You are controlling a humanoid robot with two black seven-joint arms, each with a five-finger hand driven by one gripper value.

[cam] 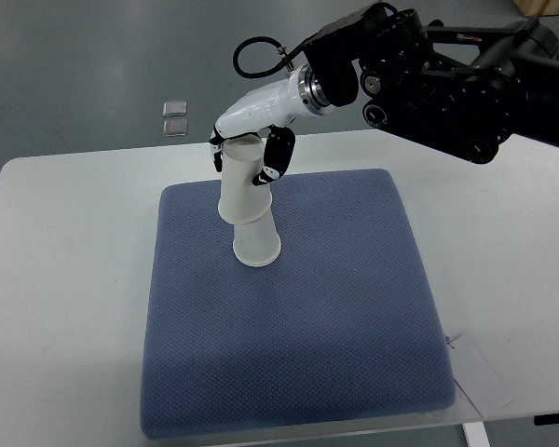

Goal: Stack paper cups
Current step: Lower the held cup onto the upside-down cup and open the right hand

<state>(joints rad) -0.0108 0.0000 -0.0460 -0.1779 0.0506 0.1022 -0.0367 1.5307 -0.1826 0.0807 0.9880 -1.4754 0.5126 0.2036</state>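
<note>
A white paper cup (243,182) is clasped by the closed right hand (252,154) over a second white cup (256,244) just beneath, which could be tipped if pressed off-centre.

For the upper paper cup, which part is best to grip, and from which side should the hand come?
Grip the upper paper cup around its side wall near the top, coming from the right, as the right hand does now. The round wall lets fingers wrap it, and the lower cup beneath stays clear.
</note>
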